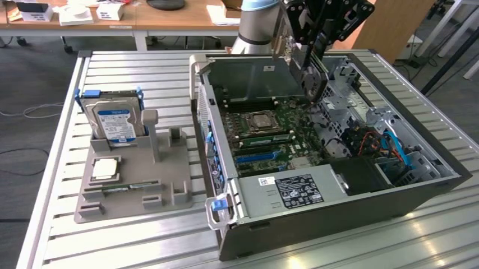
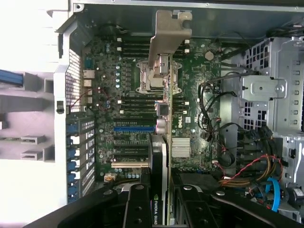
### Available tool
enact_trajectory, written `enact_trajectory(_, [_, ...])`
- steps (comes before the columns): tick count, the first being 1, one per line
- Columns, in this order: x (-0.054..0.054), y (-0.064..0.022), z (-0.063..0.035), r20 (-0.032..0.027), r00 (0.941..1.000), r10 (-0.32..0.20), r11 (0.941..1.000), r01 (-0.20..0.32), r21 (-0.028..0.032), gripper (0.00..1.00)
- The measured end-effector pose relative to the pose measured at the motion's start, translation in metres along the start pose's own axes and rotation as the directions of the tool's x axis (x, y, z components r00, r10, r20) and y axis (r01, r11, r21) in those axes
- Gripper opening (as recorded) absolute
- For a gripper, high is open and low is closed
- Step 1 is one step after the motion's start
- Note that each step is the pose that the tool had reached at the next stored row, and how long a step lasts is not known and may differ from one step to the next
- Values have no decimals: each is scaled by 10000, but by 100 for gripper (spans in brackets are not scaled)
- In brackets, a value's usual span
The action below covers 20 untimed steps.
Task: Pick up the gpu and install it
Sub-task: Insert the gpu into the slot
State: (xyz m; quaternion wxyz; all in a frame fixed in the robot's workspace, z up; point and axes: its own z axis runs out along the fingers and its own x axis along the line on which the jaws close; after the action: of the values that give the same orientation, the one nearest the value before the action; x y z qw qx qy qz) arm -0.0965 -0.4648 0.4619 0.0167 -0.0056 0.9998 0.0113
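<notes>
**Desk:** What sits at the exterior view's left?

**Photographer:** A grey holder (image 1: 131, 196) on the slatted table (image 1: 60, 241). A hard drive (image 1: 116, 123) with a blue label stands upright at its far end. A chip (image 1: 105, 168) lies flat nearer the camera, and a memory strip (image 1: 129, 187) rests in a slot beside it.

**Desk:** And the middle?

**Photographer:** An open case (image 1: 329, 230) lies on its side with the motherboard (image 1: 288, 148) exposed. The socket (image 1: 262, 120) is toward the far wall, the blue slot (image 1: 258, 158) closer in, and the power supply (image 1: 295, 190) sits nearest the camera.

**Desk:** Where is the gpu?

**Photographer:** The gpu (image 1: 315, 89) hangs on edge above the case, over the motherboard just to the exterior view's right of the socket. The arm (image 1: 258, 22) comes down from the far side, and the gripper (image 1: 308, 56) is clamped on the card's upper part.

**Desk:** Does the wrist view back that up?

**Photographer:** Yes. The gripper (image 2: 164, 190) has a black finger (image 2: 137, 202) pressed to each face of the gpu (image 2: 159, 154), and the metal bracket (image 2: 169, 33) sits at the card's far end. Below it are the motherboard (image 2: 133, 102) and the blue slot (image 2: 134, 128). The card's lower edge is clear of the board.

**Desk:** Far right?

**Photographer:** Drive cages (image 1: 389, 120) and loose cables (image 1: 374, 143).
</notes>
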Motion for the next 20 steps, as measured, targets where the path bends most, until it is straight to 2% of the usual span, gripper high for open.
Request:
enact_trajectory(5, [0, 0, 6, -19, 9959, -908, 9959, 908, -32, 27])
enact_trajectory(10, [0, 0, 11, -35, 9834, -1814, 9834, 1814, -66, 27])
enact_trajectory(15, [0, 0, 15, -49, 9628, -2700, 9628, 2700, -100, 27])
enact_trajectory(18, [0, 0, 17, -54, 9469, -3216, 9468, 3215, -121, 27])
enact_trajectory(20, [1, 0, 18, -58, 9341, -3569, 9341, 3568, -135, 27])
